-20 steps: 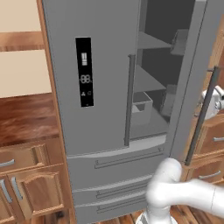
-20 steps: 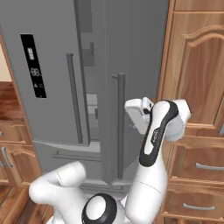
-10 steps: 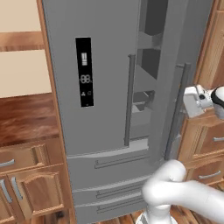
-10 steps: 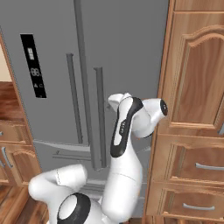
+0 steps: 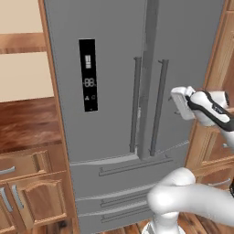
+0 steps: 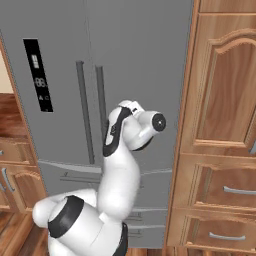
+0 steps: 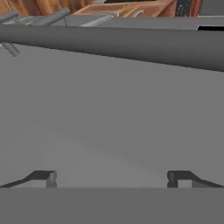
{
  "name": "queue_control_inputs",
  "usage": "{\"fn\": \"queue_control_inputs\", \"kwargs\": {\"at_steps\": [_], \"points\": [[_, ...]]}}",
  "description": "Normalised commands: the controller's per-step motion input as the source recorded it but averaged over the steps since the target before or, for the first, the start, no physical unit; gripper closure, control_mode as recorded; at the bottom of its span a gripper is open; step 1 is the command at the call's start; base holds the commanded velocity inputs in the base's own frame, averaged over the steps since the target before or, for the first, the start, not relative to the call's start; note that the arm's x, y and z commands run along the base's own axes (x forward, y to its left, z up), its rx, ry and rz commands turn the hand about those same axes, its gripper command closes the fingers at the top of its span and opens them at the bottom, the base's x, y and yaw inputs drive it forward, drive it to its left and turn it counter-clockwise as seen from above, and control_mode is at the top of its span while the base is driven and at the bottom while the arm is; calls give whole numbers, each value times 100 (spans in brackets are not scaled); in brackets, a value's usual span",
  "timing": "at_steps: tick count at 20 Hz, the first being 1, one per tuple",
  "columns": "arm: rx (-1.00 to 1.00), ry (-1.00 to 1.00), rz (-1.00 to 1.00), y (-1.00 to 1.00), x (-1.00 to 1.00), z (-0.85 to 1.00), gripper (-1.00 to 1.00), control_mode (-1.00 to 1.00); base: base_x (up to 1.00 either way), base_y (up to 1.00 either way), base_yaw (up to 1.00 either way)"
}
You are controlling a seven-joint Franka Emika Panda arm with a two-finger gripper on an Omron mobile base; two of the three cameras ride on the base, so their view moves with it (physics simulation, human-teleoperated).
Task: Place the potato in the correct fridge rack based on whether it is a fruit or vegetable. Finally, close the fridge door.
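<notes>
Closing the fridge door [image 5: 183,68] is the step in hand, and it is judged to be nearly done. In the left base view the right-hand door is seen almost flush with the left door [image 5: 98,77], with only a narrow dark seam left between the two beside the vertical handles [image 5: 160,105]. In the right base view the two handles [image 6: 90,110] stand side by side and the front reads as one flat grey face.

The gripper [image 7: 111,177] is seen in the hand view with its two dark finger tips [image 7: 43,177] set wide apart and nothing between them; a plain grey door panel lies close in front of it. In the left base view the white hand [image 5: 185,103] is held against, or just beside, the outer face of the right door near its edge by the wooden cabinet [image 5: 219,151]; whether it actually touches cannot be told.

The potato and the fridge rack are hidden behind the doors, so the potato's place cannot be checked; it is presumed to be inside.

For the next move, a short further push straight into the door face is judged to be called for, until the seam is gone, followed by a clean retreat of the hand. Care would be needed that the door is not dragged back open as the arm is drawn away.
</notes>
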Motion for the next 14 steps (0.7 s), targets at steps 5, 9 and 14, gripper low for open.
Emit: {"fn": "queue_control_inputs", "kwargs": {"at_steps": [5,9,14], "points": [[7,7,-23,-29,74,0,-100,-100,0,0,0],[2,4,-25,-19,72,-6,-100,-100,0,0,0],[0,0,-29,-1,78,-37,-100,-100,0,0,0]]}}
